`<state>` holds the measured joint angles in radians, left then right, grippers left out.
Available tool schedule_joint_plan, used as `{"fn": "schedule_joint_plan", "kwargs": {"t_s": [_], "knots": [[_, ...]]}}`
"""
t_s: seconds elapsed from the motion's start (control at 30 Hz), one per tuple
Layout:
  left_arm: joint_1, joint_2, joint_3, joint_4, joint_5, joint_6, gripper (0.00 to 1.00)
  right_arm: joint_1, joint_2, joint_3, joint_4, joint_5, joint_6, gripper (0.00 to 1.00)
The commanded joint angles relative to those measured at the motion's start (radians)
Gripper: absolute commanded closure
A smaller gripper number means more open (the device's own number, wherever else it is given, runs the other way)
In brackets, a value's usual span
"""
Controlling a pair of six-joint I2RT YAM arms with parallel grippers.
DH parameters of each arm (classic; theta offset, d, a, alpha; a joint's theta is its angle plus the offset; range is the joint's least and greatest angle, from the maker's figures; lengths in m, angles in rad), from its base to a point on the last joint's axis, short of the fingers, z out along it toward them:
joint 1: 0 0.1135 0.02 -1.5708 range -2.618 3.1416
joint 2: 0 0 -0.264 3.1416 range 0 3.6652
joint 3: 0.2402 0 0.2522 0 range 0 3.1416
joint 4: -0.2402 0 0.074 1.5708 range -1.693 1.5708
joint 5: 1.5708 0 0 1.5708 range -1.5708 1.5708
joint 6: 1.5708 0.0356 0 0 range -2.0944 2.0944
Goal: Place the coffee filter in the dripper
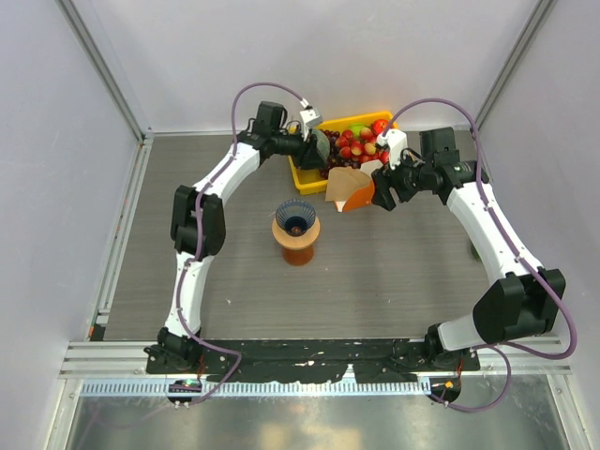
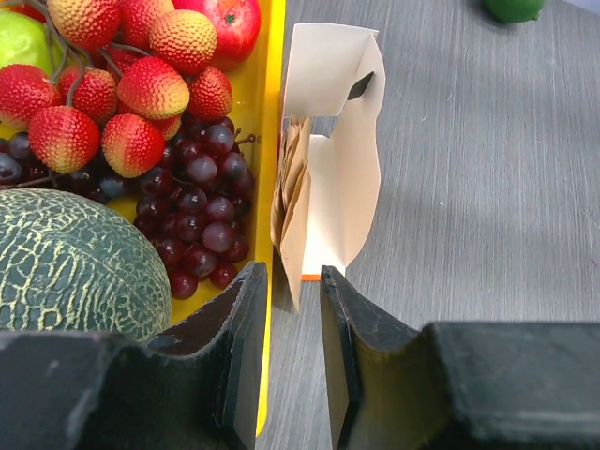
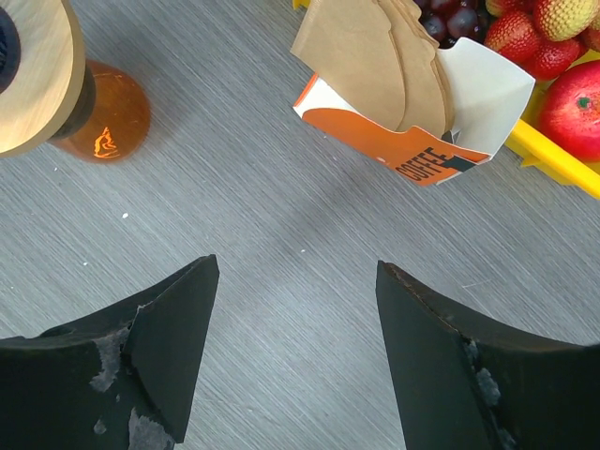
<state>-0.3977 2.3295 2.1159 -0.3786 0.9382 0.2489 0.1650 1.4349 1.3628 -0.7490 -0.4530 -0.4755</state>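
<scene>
Beside the yellow plastic tray of imitation fruit at the far side of the grey wood-grain surface, the left pincer lines up on a stack of tan-brown paper coffee filters standing edge-on in an orange-and-white cardboard carton. Its jaws stand narrowly apart with the nearest paper edge just at their mouth, nothing pinched yet. The right pincer hangs wide open and empty over bare surface near the carton's printed side. The dark blue ribbed plastic dripper sits filterless on its orange-brown ring stand, well apart from the carton toward the middle.

The step in hand looks to be taking one filter from the stack. Done well, it would mean closing on the outermost sheet alone, clear of the carton wall and the tray rim, then drawing it out along the carton's open end so the light box is not dragged. The free right pincer could steady the carton if it shifts. The paper should then go over the dripper point-down
</scene>
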Motion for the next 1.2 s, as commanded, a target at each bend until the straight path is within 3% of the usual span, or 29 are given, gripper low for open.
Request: {"fn": "schedule_joint_plan", "kwargs": {"t_s": [0.0, 0.7, 1.17], "knots": [[-0.013, -0.004, 0.049, -0.040, -0.015, 0.024, 0.67, -0.010, -0.047, 0.016, 0.031, -0.030, 0.012, 0.25], [-0.049, 0.031, 0.078, -0.043, -0.068, -0.169, 0.71, -0.027, -0.054, 0.009, 0.025, -0.058, 0.009, 0.25], [-0.076, 0.027, 0.076, -0.071, -0.159, -0.163, 0.74, -0.042, -0.056, 0.005, 0.019, -0.075, 0.008, 0.25]]}}
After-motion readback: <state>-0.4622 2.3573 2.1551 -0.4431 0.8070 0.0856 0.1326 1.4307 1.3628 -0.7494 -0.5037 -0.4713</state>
